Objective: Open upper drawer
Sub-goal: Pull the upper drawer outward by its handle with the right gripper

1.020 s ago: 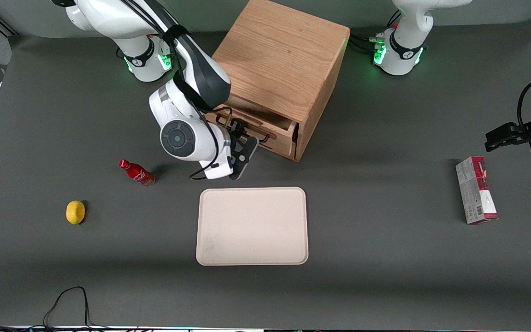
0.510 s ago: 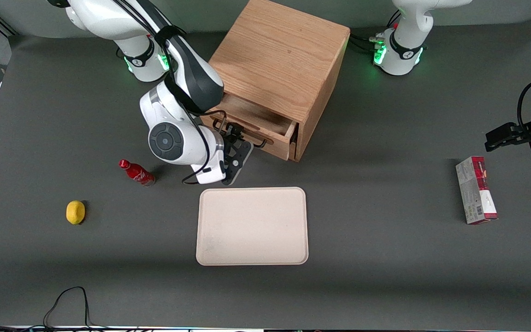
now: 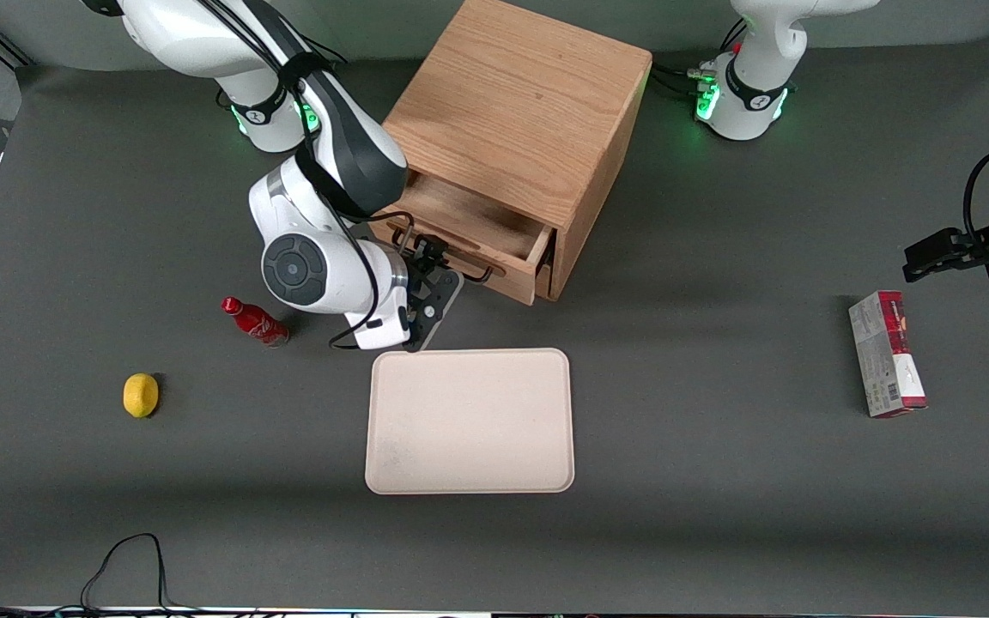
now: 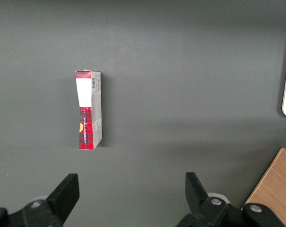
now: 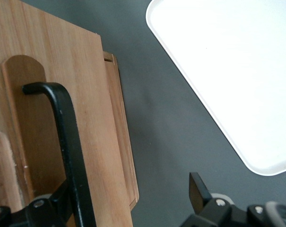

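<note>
Currently claw [image 3: 431,273] is wide open at the upper drawer [image 3: 469,236] handle [image 5: 67,142], drawer partly out; pull straight along slide axis, no twist.

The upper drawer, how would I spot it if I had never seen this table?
Find the wooden cabinet, the biggest thing on the grey table. The upper drawer is the shallow oak box pulled out of its front, just under the top, with the gripper at its black wire handle. Unlike the lower drawer beneath it, it stands open.

Grey table [image 3: 718,481] bears cabinet [image 3: 520,112]; tray [image 3: 470,421]; bottle [image 3: 254,321]; lemon [image 3: 141,395]; carton [image 3: 886,354].
</note>
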